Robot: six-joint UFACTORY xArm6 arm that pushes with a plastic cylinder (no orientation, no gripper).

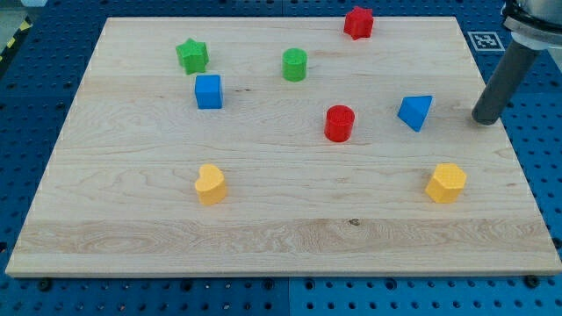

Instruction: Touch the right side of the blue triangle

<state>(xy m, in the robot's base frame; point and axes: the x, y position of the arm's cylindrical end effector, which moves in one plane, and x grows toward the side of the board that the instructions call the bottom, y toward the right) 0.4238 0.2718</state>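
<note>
Blue triangle (415,111) sits on the desk (263,237) toward the view's right, at about the desk's three o'clock, lying flat and apart from every other block. We see our tip (484,119) at the triangle's three o'clock, near it but with bare wood between the two; the rod leans up toward one o'clock. We carry no fingers, only the rod, so nothing is held. A red cylinder (339,124) stands at the triangle's nine o'clock, and a yellow hexagon-like block (446,183) at its five o'clock. Further off lie a red star (358,22) at twelve o'clock of the desk, a green cylinder (295,65), a green star (191,55), a blue cube (209,91) and a yellow heart (210,184).
</note>
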